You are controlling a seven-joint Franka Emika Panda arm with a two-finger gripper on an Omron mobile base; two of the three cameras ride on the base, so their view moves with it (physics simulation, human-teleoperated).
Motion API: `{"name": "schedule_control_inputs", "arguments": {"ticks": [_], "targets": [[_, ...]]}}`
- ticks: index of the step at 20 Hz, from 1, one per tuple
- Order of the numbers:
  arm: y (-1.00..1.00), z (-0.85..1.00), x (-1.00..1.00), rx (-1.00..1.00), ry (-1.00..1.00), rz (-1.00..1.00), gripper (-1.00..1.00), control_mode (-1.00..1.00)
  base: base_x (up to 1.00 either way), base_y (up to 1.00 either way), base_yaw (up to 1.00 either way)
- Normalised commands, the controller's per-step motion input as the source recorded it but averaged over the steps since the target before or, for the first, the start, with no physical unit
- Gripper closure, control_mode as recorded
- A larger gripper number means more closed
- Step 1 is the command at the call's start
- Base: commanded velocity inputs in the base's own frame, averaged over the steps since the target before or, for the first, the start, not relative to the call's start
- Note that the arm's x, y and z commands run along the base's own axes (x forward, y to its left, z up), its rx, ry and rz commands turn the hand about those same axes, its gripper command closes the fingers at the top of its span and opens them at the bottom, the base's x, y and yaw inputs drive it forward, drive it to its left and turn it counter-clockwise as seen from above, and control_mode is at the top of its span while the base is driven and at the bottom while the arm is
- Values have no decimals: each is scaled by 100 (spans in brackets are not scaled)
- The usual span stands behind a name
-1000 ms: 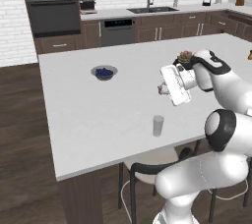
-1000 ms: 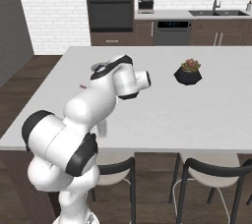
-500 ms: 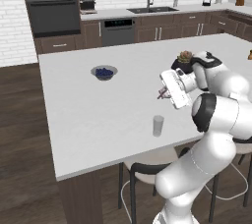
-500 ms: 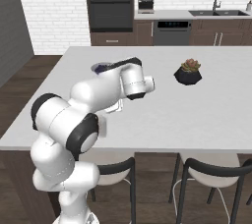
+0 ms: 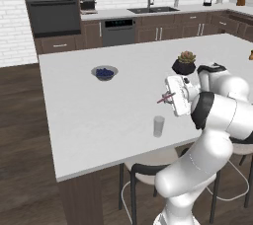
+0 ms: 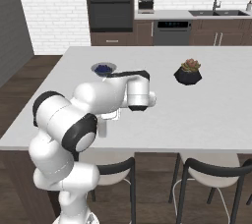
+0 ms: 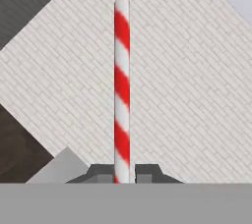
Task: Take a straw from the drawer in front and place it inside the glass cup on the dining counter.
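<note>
Gripper (image 7: 121, 178) clamped on straw (image 7: 121, 85) above glass cup (image 5: 158, 126); bowl (image 5: 104, 73) w/ blue contents.

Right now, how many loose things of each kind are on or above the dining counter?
Glass cup: 1
Bowl with blue filling: 1
Potted plant: 1
Straw, clamped in the shut jaws of the gripper: 1
Orange-brown object: 1
Total: 5
</note>
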Motion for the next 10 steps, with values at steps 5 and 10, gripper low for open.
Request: {"name": "schedule_control_inputs", "arguments": {"ticks": [5,10], "targets": [[0,17,-17,17,15,-9,100,-100,0,0,0],[-10,10,-3,5,22,-5,100,-100,0,0,0]]}}
